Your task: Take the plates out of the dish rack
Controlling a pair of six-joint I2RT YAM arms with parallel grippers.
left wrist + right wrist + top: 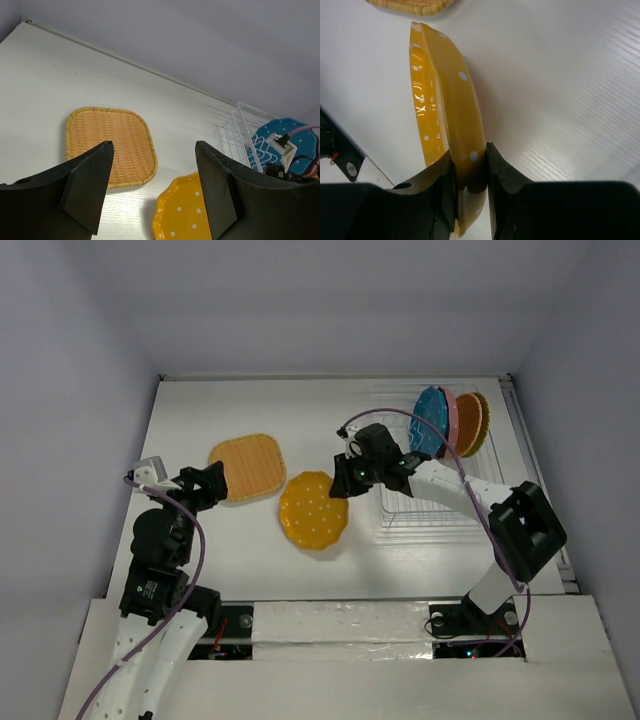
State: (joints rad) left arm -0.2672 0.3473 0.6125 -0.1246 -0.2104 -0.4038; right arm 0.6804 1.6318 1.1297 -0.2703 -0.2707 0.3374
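My right end effector is clamped on the rim of the yellow dotted scalloped plate. That plate is tilted over the white worktop, between the dish rack and the flat woven square plate, and I can't tell if its far edge touches down. My left end effector is spread wide and holds nothing, hovering by the woven square plate's near edge. The teal dotted plate, pink plate and racked woven plate stand upright at the rack's far end.
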